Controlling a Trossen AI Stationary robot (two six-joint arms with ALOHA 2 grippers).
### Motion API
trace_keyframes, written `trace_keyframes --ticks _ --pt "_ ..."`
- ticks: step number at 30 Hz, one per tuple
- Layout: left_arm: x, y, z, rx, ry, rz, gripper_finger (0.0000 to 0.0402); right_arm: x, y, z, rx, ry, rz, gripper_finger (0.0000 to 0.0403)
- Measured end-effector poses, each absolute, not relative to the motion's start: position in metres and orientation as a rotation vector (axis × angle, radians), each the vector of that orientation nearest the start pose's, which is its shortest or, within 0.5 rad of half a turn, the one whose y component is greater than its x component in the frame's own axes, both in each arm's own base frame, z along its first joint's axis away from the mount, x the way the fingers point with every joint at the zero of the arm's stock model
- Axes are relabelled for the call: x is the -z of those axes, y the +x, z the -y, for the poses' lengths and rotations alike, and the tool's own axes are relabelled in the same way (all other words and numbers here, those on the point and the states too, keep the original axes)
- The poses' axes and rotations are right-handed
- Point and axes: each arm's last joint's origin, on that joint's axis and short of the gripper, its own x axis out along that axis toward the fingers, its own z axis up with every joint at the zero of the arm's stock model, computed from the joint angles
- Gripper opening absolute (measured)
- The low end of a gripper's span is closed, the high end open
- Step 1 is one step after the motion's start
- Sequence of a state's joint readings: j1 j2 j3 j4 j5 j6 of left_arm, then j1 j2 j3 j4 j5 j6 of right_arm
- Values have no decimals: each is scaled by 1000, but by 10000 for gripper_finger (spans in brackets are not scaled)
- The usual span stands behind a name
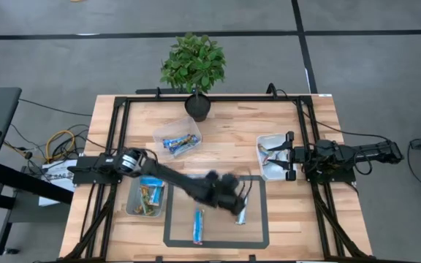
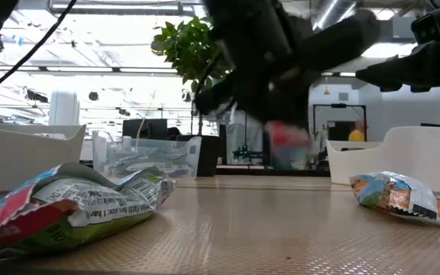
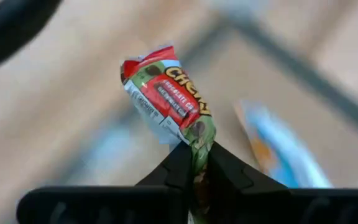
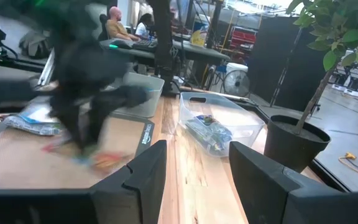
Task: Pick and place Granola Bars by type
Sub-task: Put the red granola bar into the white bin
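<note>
My left gripper (image 3: 194, 152) is shut on a red, white and green granola bar (image 3: 166, 93) above the dark mat (image 1: 258, 234); in the high view the left gripper (image 1: 234, 201) hangs over the mat's middle. A blue bar (image 1: 198, 225) and a pale blue bar (image 1: 243, 214) lie flat on the mat. One clear bin (image 1: 177, 139) holds blue bars, and another bin (image 1: 146, 196) holds brown-green ones. My right gripper (image 4: 194, 158) is open and waits over the white bin (image 1: 272, 155) at the table's right. My left gripper pinches the red, white and green bar between its two fingers at the wrapper's crimped green end (image 3: 199, 140). The rest of the bar sticks out beyond the fingertips. In the low view the bar (image 2: 289, 141) is lifted clear of the mat.
A potted plant (image 1: 194, 69) stands at the table's far edge behind the clear bin. A black frame rail (image 1: 115, 131) runs around the table. In the low view two bars (image 2: 75, 202) (image 2: 399, 195) lie close to the camera.
</note>
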State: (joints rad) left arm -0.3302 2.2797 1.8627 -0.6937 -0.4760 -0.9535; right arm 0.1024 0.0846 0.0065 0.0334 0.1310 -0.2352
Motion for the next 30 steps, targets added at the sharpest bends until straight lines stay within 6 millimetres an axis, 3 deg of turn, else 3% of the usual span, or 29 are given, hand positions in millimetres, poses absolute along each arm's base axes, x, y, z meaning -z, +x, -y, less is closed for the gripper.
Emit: trace_keyframes --ticks 4,13,21,24,30 --pt "-199 468 122 -613 -356 -724 34 -162 102 -7 24 -240 -47 171" --pt "-211 502 52 -483 -407 -590 25 -162 102 -7 24 -240 -47 171" --pt "-183 528 5 -352 -455 -520 24 -162 102 -7 24 -240 -46 171" --pt "-175 534 -2 -298 -458 -494 22 -162 102 -7 24 -240 -47 171" --pt "-176 538 -9 -289 -394 -469 21 -162 102 -7 23 -241 -53 171"
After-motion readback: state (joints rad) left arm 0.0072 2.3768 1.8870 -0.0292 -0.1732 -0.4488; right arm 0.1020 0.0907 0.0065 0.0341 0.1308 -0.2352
